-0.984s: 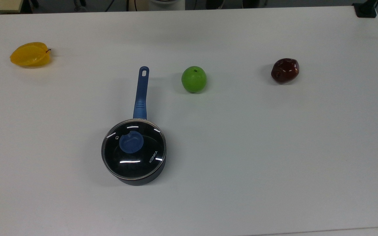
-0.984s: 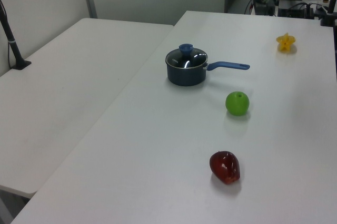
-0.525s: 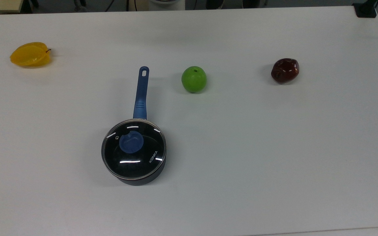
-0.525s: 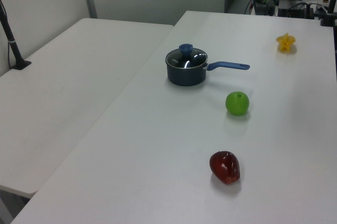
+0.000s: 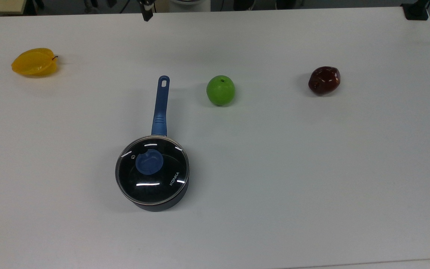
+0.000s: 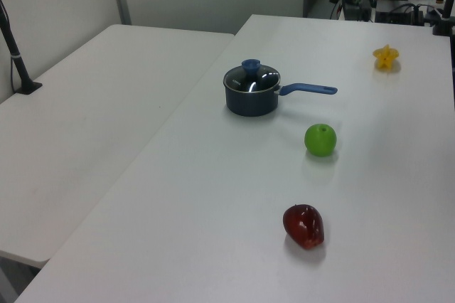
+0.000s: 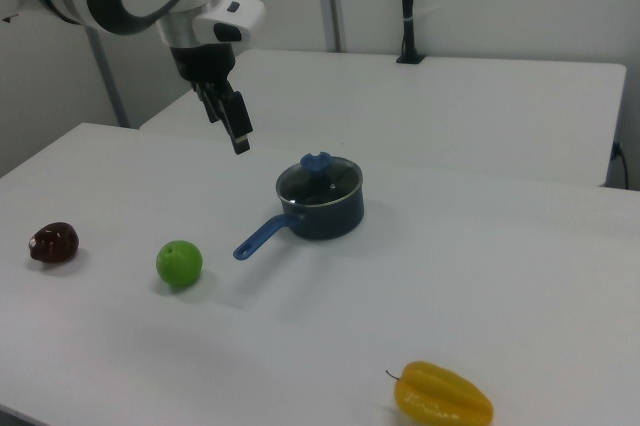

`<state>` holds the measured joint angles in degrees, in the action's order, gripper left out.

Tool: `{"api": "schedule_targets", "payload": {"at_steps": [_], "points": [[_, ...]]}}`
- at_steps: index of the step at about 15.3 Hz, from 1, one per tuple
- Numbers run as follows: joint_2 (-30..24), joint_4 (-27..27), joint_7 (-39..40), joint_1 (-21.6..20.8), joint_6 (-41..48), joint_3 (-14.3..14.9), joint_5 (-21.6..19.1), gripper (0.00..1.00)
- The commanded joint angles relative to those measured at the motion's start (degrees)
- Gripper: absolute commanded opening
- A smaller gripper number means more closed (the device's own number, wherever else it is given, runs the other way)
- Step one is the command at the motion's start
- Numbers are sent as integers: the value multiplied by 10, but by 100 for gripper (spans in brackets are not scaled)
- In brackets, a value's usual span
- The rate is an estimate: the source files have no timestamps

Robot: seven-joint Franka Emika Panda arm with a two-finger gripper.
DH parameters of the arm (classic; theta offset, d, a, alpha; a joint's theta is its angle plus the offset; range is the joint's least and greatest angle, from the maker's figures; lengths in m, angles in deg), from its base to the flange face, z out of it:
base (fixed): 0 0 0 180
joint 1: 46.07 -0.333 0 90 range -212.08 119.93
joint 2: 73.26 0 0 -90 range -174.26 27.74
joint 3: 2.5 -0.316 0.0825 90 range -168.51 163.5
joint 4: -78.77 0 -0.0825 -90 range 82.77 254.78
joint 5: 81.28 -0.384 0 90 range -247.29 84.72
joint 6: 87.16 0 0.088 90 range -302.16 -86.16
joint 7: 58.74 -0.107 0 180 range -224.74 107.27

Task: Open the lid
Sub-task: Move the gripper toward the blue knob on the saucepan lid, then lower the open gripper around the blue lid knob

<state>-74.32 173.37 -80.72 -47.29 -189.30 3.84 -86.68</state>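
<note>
Currently: lid (image 5: pixel 152 170) seated on saucepan (image 7: pixel 322 210) | tool (image 7: pixel 235 124) aloft, well apart | finger state: open

Glossy glass lid (image 5: pixel 152 170), matt table (image 5: pixel 312 168)

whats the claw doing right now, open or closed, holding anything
Claw: empty, hanging in the air away from the lid; fully open.
</note>
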Motion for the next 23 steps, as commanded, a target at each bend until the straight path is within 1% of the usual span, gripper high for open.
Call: {"api": "schedule_targets", "payload": {"at_steps": [1,2,4,6,7,9,10,11,13,14,16,18,23], "points": [[46,-9,-79,-29,-71,3,5,100],[66,-9,-116,-38,-103,3,19,100],[111,-17,-210,-55,-170,3,76,100],[163,-52,-283,-63,-202,3,134,100],[184,-67,-298,-66,-205,3,149,100],[226,-107,-312,-70,-220,3,157,100],[243,-124,-337,-71,-228,7,158,100],[252,-133,-364,-71,-231,8,167,100],[262,-133,-406,-77,-233,5,225,100],[267,-133,-424,-83,-236,5,241,100],[287,-148,-453,-84,-264,7,245,100],[300,-158,-474,-83,-271,10,248,100],[338,-197,-514,-85,-286,10,283,100]]}}
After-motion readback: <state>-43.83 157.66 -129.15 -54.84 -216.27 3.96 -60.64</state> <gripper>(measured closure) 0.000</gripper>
